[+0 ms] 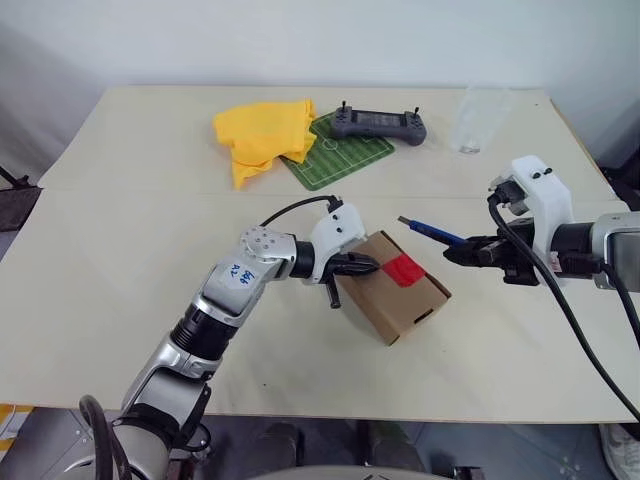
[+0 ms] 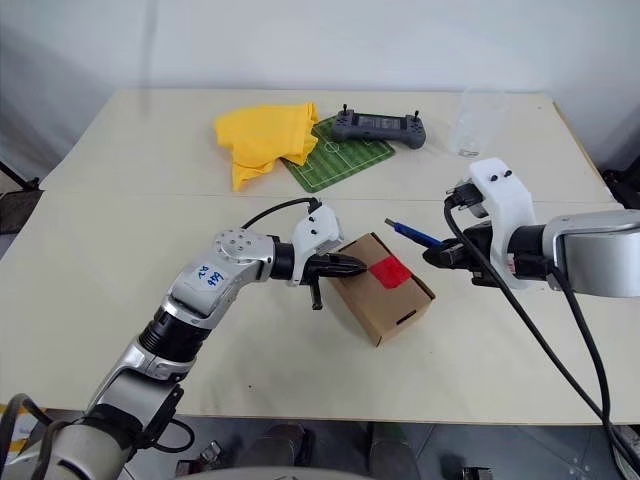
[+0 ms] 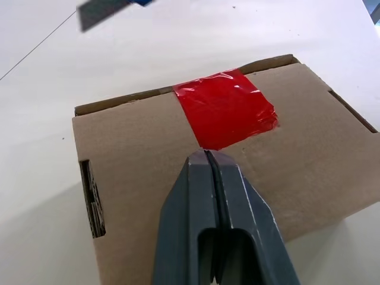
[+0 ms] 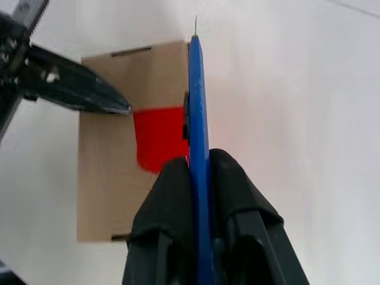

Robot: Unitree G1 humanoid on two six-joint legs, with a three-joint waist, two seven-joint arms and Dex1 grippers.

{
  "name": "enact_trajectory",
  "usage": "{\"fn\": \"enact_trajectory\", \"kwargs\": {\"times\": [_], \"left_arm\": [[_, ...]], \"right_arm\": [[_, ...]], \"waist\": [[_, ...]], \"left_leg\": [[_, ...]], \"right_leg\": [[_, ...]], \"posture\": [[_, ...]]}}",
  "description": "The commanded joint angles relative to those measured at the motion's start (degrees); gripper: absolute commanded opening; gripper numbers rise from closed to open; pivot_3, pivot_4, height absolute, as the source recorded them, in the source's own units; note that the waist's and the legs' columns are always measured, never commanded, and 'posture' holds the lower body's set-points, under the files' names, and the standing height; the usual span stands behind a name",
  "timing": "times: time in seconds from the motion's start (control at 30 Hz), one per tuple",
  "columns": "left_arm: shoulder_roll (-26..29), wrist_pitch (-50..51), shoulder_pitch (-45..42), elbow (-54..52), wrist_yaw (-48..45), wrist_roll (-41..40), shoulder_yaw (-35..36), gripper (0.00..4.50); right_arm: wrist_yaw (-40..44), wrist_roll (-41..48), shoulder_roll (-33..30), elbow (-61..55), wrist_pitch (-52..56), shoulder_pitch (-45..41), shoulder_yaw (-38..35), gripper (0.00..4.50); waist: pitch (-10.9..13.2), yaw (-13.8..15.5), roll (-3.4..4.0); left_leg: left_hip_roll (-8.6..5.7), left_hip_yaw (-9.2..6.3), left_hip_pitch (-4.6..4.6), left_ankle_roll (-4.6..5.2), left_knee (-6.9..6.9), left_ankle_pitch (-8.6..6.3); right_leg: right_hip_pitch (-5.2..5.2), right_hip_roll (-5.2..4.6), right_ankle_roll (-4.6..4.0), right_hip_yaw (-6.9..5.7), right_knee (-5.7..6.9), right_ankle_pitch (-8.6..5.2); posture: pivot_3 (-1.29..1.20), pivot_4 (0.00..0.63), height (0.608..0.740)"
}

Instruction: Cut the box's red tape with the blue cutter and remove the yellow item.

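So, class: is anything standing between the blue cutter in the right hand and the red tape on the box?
Nothing visible. The blue cutter, clamped in the right hand, hangs beside the box. The shut left hand rests on the box top beside the red tape, on its far side from the cutter.

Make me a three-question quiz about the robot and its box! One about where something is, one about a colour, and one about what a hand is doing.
1. Where is the game controller?
A. on the green mat's far edge
B. on the box
C. in a gripper

2. What colour is the tape on the box?
A. green
B. red
C. white

3. What is the right gripper doing?
A. gaping open
B. gripping the blue cutter
C. holding the cloth

Answers:
1 A, it sits at the mat's back edge.
2 B, a red patch lies on the box's top.
3 B, the wrist view shows its fingers clamped around the cutter.
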Motion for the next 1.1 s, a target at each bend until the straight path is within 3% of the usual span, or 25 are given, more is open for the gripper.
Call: {"fn": "enact_trajectory", "kwargs": {"times": [0.03,0.53,1.1], "left_arm": [[0.05,0.08,0.42,-0.31,-0.08,0.46,-0.63,0.00],[0.65,0.70,0.40,-1.12,-0.03,0.42,-0.34,0.00],[0.65,0.88,0.61,-1.50,0.50,0.37,-0.24,0.00]], "right_arm": [[-2.18,0.79,1.29,0.37,0.07,-1.85,0.47,0.16],[-3.83,0.79,3.13,-1.92,0.51,1.75,3.11,0.16],[-0.31,0.79,-2.98,-2.00,0.89,9.90,-0.55,0.16]], "waist": [[0.00,0.03,0.00],[0.00,-0.06,0.00],[0.00,0.07,0.01]], "left_leg": [[0.00,0.00,-0.01,0.00,0.00,0.00],[0.00,0.01,-0.08,-0.01,0.02,0.01],[-0.01,0.03,-0.08,0.00,0.03,0.02]], "right_leg": [[-0.01,0.00,0.00,0.00,0.00,0.00],[-0.12,0.00,0.00,0.00,0.08,0.00],[-0.12,0.00,0.00,0.00,0.09,0.00]], "posture": [[0.00,0.150,0.740],[0.00,0.150,0.740],[0.00,0.150,0.740]]}}
